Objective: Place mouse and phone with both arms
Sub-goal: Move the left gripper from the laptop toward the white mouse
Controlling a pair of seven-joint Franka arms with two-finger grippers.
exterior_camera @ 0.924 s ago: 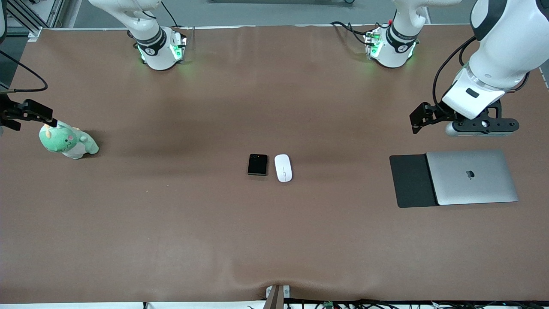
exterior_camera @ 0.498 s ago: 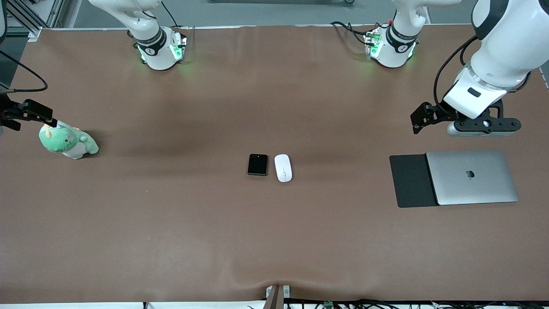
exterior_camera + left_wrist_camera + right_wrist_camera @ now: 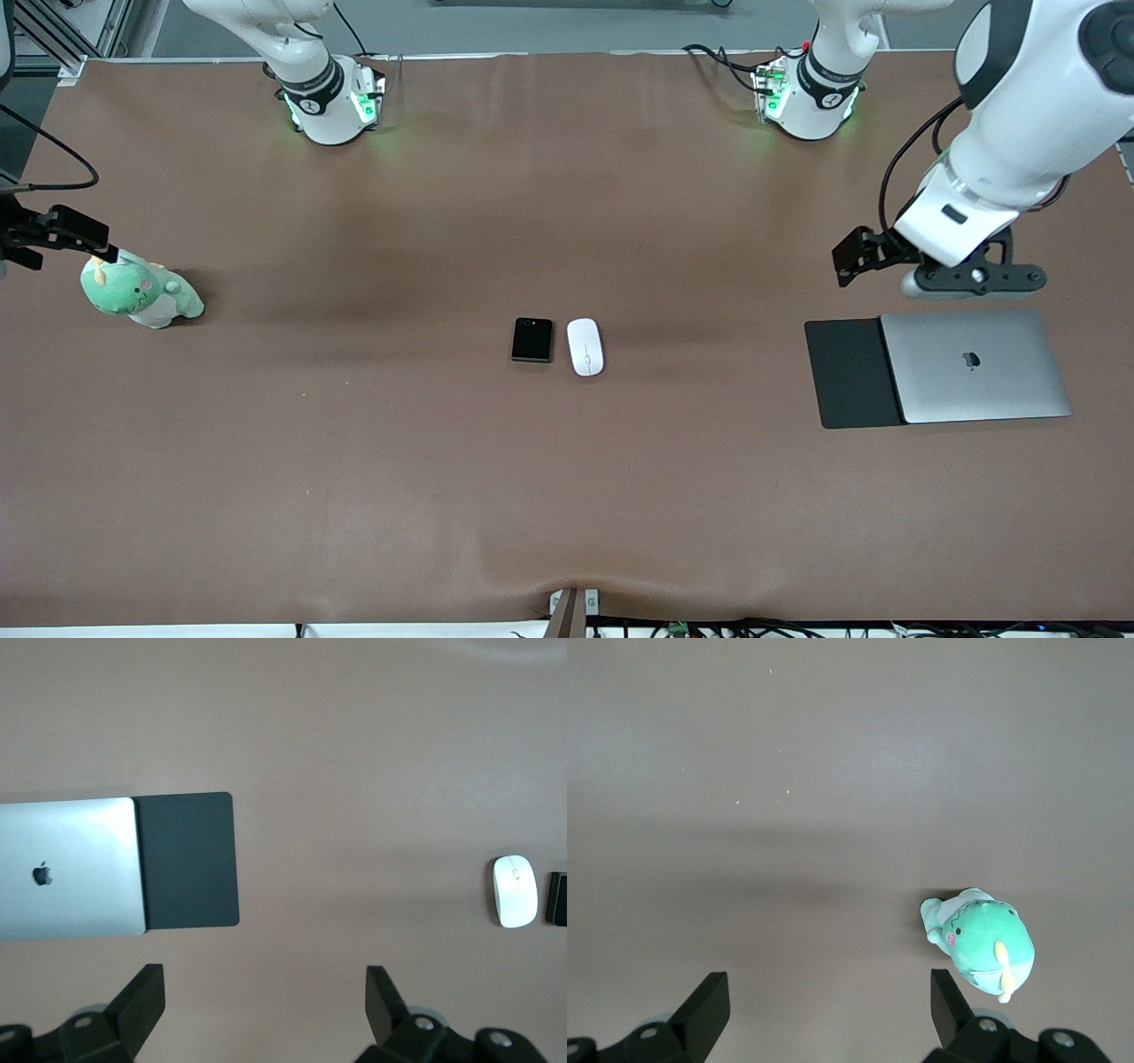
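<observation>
The white mouse and the black phone lie side by side at the middle of the table, the phone toward the right arm's end. Both also show in the left wrist view, the mouse whole and the phone cut by the edge. My left gripper hangs open and empty over bare table beside the laptop; its fingers stand wide apart. My right gripper is open and empty over bare table beside the plush toy; only a black part of its hand shows in the front view.
A closed silver laptop lies partly on a flat black pad at the left arm's end. A green plush toy sits at the right arm's end. The table wears a brown mat.
My left gripper has moved a little toward the table's middle and closer to the laptop's edge. The right arm, mouse and phone have not moved.
</observation>
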